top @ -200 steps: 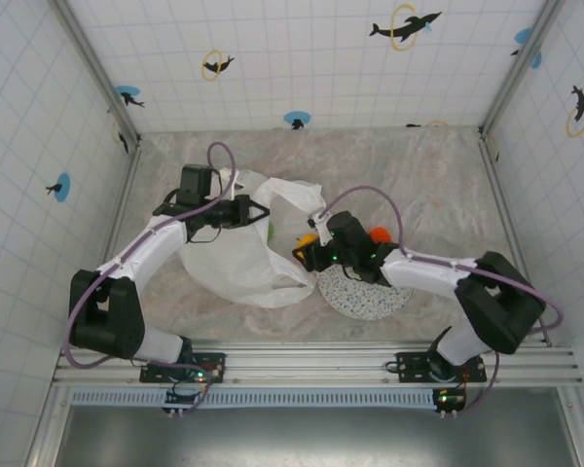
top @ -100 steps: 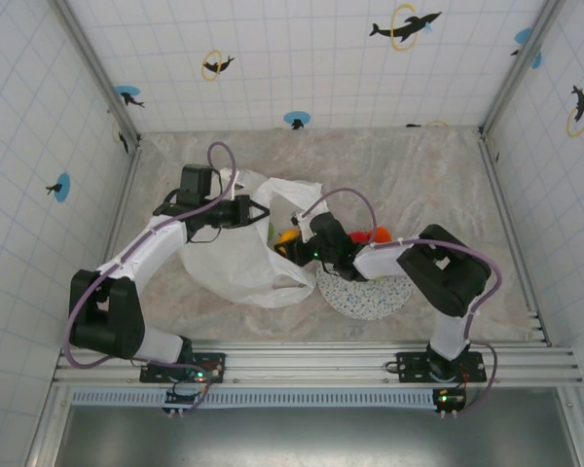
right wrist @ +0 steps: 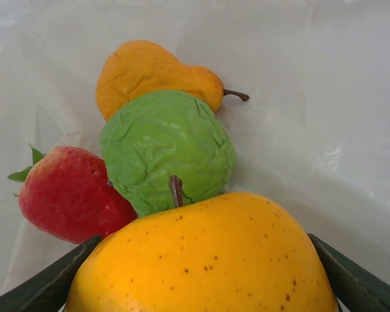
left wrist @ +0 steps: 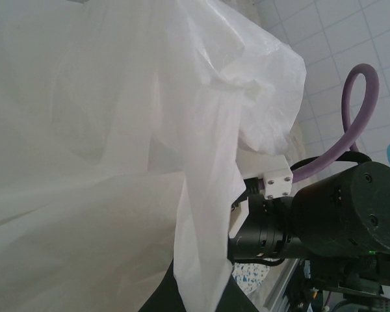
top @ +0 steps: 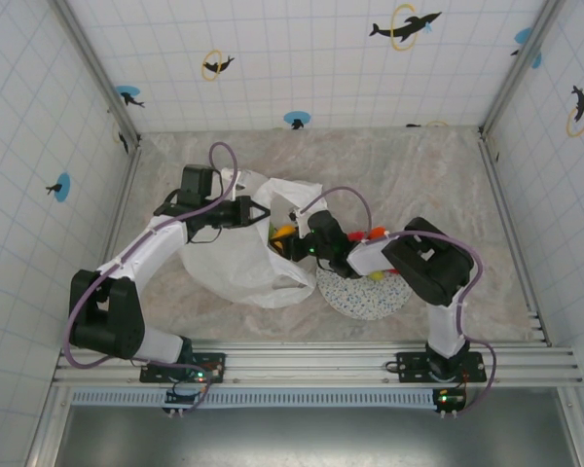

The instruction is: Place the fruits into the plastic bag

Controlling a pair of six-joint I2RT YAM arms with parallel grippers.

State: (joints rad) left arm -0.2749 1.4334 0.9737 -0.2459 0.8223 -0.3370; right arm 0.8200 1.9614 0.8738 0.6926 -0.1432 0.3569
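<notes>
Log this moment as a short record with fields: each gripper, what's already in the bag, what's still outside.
left gripper: shut on the rim of the plastic bag, holding its mouth open
right gripper: at the bag's mouth, closed on a yellow-orange fruit
already in bag: strawberry, wrinkled green fruit, orange pear
still outside: red and orange fruits at the far edge of the speckled plate, partly hidden by the right arm
task status: unfinished

My top view is bright and evenly lit from above, with soft shadows on the tabletop point(top: 438, 185). Up close the plastic bag point(left wrist: 84, 130) washes out near white, while the fruits point(right wrist: 166, 153) look sharp.
</notes>
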